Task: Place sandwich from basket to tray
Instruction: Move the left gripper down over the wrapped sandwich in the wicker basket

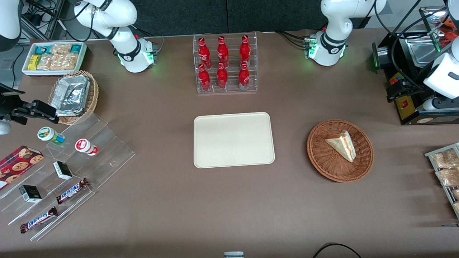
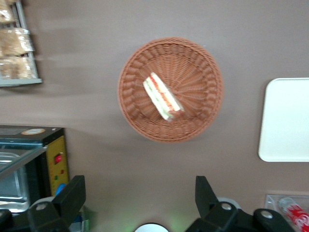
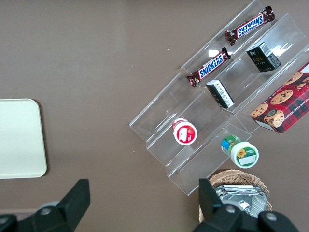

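sandwich (image 1: 342, 145) in basket (image 1: 322, 161), bare table between basket and tray (image 1: 233, 157), my gripper (image 2: 140, 200) spread wide above, nothing held, fingers (image 2: 72, 198) in wrist view

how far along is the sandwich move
Nothing looks done yet: the sandwich lies in the basket and the tray is bare. The gripper hangs open above the table, short of the basket, holding nothing. Reaching, grasping, carrying and placing are all left.
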`<state>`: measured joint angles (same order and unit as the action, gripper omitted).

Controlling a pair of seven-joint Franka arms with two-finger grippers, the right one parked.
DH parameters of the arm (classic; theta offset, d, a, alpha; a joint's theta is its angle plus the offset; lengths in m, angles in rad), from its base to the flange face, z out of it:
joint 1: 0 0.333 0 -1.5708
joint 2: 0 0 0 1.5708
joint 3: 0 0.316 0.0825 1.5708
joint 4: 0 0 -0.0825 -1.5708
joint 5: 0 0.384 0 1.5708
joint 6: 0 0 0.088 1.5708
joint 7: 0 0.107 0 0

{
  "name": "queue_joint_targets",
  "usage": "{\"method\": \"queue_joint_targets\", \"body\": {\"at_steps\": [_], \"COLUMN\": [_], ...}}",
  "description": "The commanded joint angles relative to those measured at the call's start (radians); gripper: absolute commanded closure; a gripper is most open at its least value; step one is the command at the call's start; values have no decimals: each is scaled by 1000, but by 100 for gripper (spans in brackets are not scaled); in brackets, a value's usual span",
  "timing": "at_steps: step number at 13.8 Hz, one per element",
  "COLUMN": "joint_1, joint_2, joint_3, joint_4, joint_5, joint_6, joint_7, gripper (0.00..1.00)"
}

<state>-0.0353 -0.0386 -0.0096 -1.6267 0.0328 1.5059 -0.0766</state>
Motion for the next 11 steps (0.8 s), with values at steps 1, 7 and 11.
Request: {"method": "queue_joint_targets", "body": {"at_steps": [1, 7, 11], "joint_1": [-6, -5, -2], "joint_2": [-4, -9, -4], "joint_3": [5, 11, 28], "joint_4": [-2, -264, -436], "joint_5": [-43, -39, -39], "joint_6": [-6, 241, 462], "joint_7": [9, -15, -32], "gripper": [0, 0, 0]}}
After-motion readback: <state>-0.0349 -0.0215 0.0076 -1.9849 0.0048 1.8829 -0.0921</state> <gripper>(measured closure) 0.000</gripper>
